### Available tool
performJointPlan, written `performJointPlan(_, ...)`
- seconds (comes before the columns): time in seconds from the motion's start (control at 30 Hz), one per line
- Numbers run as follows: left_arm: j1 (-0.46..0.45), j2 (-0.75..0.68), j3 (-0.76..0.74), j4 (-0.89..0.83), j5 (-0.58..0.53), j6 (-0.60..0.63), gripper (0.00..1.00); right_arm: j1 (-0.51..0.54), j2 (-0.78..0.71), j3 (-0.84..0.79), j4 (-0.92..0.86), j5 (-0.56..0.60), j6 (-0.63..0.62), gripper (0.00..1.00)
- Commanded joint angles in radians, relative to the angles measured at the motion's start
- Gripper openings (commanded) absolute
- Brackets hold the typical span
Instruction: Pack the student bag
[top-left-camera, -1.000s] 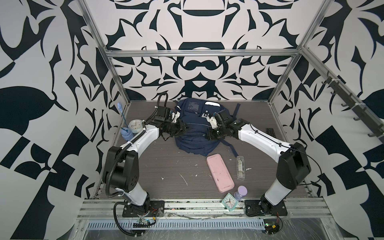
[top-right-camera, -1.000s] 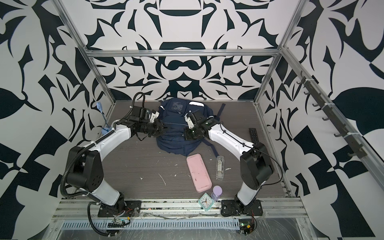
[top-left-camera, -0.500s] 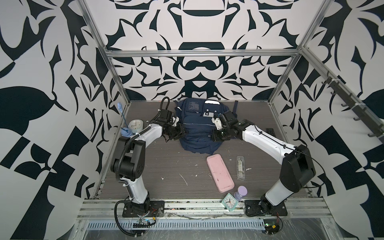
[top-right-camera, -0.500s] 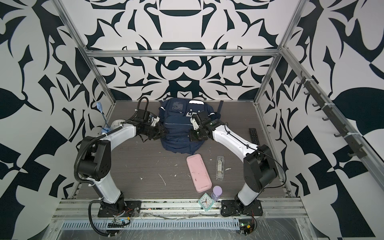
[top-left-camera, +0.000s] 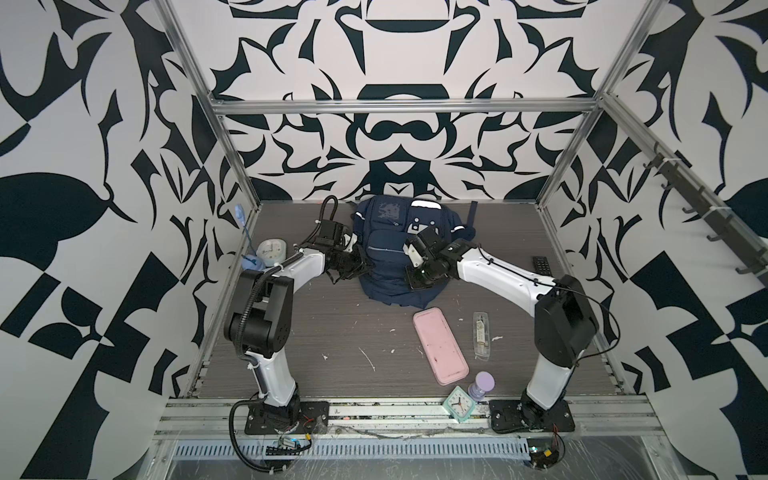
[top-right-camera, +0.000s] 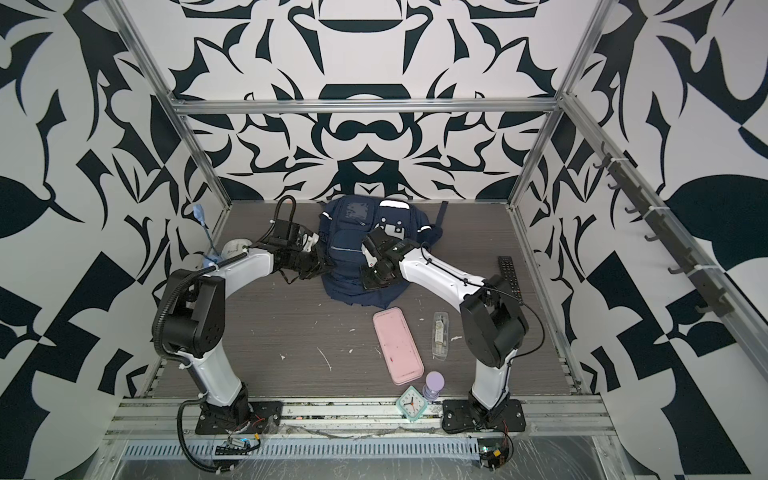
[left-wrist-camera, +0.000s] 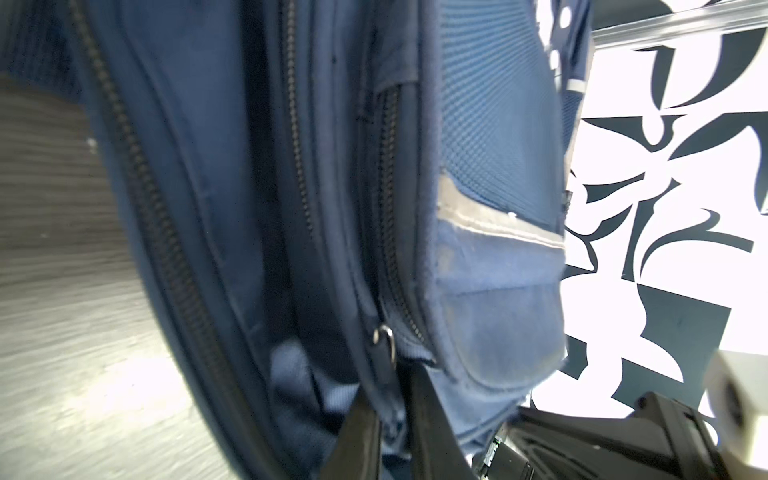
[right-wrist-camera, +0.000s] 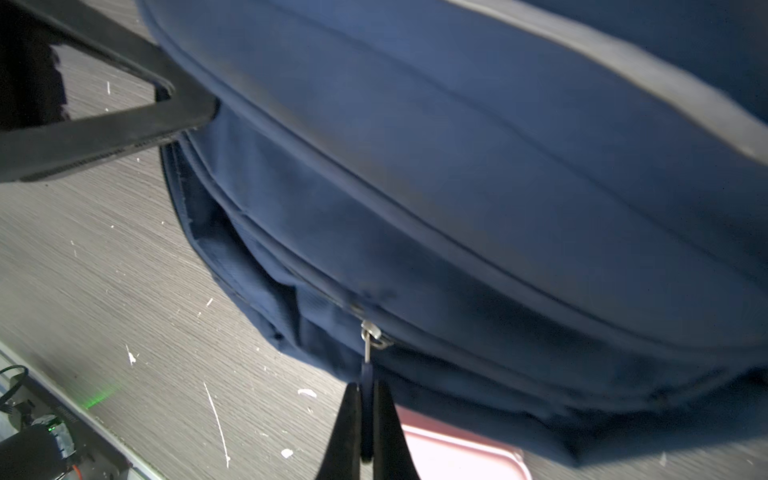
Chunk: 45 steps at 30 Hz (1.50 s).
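Grey bench (top-left-camera: 332, 324) carries the student bag (top-left-camera: 386, 249), whose zipper pull (right-wrist-camera: 368, 336) the right fingers (right-wrist-camera: 345, 436) pinch while the left fingers (left-wrist-camera: 432, 415) clamp its zip tab (left-wrist-camera: 384, 345).

Student bag (top-left-camera: 384, 266): navy blue — silver strips
Pencil case (top-left-camera: 440, 351): pink
Alarm clock (top-left-camera: 458, 405): mint green
Walls (top-left-camera: 124, 124): black-and-white leaf swirls
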Motion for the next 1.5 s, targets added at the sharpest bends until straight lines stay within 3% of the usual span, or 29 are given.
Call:
performJointPlan(0.0,-0.016,-0.062,-0.010,0.044,0.057,-0.002,0.15,0.047,0.038,0.109,-0.004,-0.015,-0.001,0.00)
performJointPlan(0.37,-0.012,-0.148,-0.124,0.065,0.015,-0.018,0.11,0.090,0.210,0.322,0.002,-0.025,0.022,0.00)
performJointPlan(0.5,-0.010,-0.215,-0.241,0.126,-0.017,-0.060,0.10,0.090,0.222,0.327,-0.001,-0.028,0.013,0.00)
performJointPlan(0.67,-0.026,-0.419,-0.485,0.282,-0.144,-0.181,0.08,0.090,0.209,0.295,0.001,-0.025,-0.009,0.00)
performJointPlan(0.93,-0.118,-0.611,-0.612,0.270,-0.284,-0.246,0.13,0.089,0.177,0.229,0.016,-0.026,-0.045,0.00)
performJointPlan(1.07,-0.141,-0.534,-0.569,0.290,-0.272,-0.249,0.21,0.089,0.171,0.231,0.006,-0.027,-0.056,0.00)
performJointPlan(1.2,-0.148,-0.337,-0.440,0.317,-0.192,-0.234,0.26,0.089,0.164,0.239,-0.009,-0.025,-0.059,0.00)
performJointPlan(1.47,-0.224,-0.143,-0.191,0.290,-0.138,-0.199,0.27,0.089,0.125,0.232,-0.039,0.021,-0.068,0.00)
